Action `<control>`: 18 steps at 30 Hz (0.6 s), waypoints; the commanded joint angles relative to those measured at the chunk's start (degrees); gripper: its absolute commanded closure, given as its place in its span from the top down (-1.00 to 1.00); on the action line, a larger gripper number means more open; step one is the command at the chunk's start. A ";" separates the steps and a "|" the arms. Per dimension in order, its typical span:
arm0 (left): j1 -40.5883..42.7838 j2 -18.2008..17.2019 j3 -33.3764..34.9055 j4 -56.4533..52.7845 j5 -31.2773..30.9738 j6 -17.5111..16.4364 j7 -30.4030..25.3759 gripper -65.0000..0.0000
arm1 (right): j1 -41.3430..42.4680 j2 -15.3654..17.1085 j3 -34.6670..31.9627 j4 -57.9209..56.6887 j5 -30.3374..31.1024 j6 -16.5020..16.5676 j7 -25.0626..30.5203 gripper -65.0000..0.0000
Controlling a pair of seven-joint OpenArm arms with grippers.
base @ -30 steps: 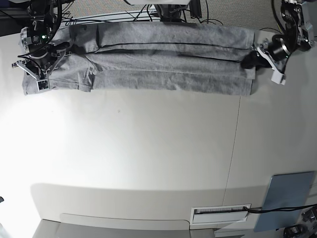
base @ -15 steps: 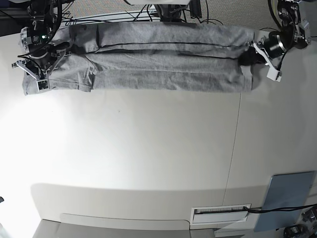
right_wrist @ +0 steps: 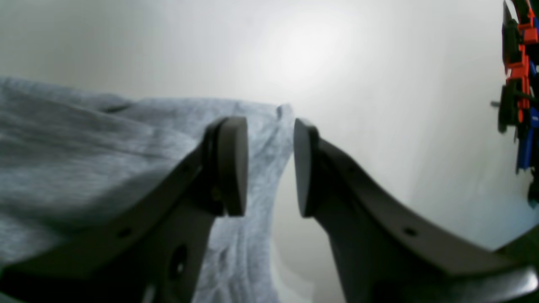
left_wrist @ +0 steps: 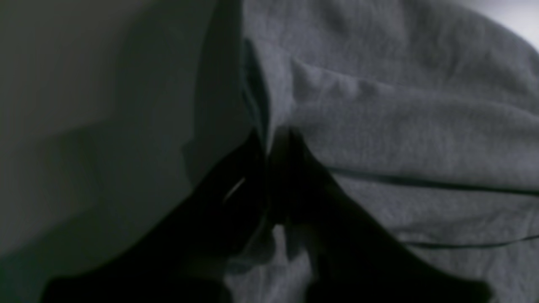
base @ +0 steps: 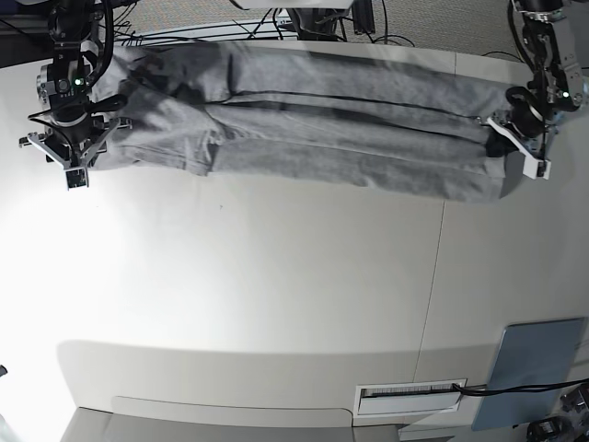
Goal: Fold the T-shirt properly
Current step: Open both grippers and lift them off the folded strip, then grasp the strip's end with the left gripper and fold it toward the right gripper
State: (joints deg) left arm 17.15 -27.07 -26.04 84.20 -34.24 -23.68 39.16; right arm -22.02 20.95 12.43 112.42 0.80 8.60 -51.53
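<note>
T-shirt (base: 313, 129), heather-grey, stretched long; left pincer (base: 503, 140) clenched on it, right pincer (right_wrist: 264, 166) released above its edge.

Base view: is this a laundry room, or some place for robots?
Probably a robot lab. A grey T-shirt lies on a plain white table, two robot arms work at its ends, and black cables trail behind.

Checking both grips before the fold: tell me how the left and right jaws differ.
Left gripper: jaws pinched shut on an edge of the heather-grey cotton T-shirt. Right gripper: jaws parted, cloth lying below them, no clear clamp. Both sit at opposite ends of the shirt.
</note>
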 commanded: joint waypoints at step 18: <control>9.64 12.11 7.98 35.26 -14.21 3.37 13.55 -1.00 | 0.28 0.79 0.50 0.87 -0.17 -1.22 2.05 -0.42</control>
State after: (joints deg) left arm 26.85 -14.74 -17.87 118.41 -47.03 -20.29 53.56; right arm -22.06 20.91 12.43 112.40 0.80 7.73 -50.72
